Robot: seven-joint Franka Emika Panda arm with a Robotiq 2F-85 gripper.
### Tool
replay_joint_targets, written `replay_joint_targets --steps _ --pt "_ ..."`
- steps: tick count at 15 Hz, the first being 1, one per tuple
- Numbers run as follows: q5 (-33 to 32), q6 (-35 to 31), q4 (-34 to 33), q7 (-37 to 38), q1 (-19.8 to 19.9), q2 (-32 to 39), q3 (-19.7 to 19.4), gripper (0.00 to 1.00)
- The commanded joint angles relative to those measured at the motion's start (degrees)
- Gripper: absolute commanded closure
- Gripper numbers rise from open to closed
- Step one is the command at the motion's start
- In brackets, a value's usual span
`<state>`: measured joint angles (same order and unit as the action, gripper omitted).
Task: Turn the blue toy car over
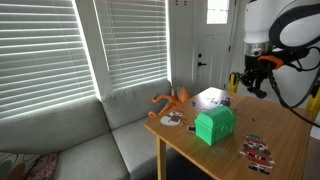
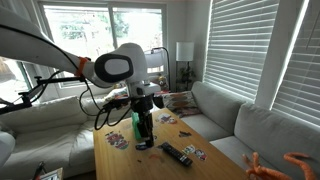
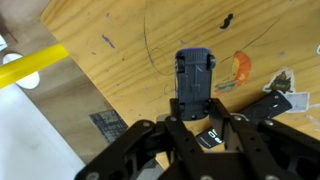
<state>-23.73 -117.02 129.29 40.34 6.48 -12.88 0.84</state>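
End effector (image 3: 196,108): enters from the bottom of the wrist view, fingers drawn in narrow against the two long sides of the blue toy car (image 3: 195,78).
Blue toy car: dark, oblong, its near end between the fingertips and its far end jutting past them over the wooden surface (image 3: 110,30). It hangs clear of the wood.
Near the car: a small orange piece (image 3: 238,70) just beside it.
Exterior views: the end effector (image 2: 143,138) points down, low over the surface; the car is too small to make out.
Elsewhere: green box (image 1: 214,125) mid-surface, well apart from the end effector (image 1: 256,85); orange long-limbed toy (image 1: 172,99) at the far corner.
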Motion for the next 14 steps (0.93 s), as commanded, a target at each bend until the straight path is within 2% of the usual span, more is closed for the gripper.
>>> replay_joint_targets --steps 1,3,6,10,14 --pt "-3.9 -3.1 4.0 7.3 0.2 -1.5 1.5 0.91" --pt "0.5 -6.1 6.0 4.6 -0.5 -1.1 0.3 0.91" --pt "12.2 -9.7 9.3 -3.0 -0.7 0.6 -2.5 0.91" --pt "26.3 -10.5 12.3 -11.0 -0.5 1.7 -5.0 0.91" --pt "33.9 -9.6 12.7 -15.8 0.1 1.7 -6.1 0.91"
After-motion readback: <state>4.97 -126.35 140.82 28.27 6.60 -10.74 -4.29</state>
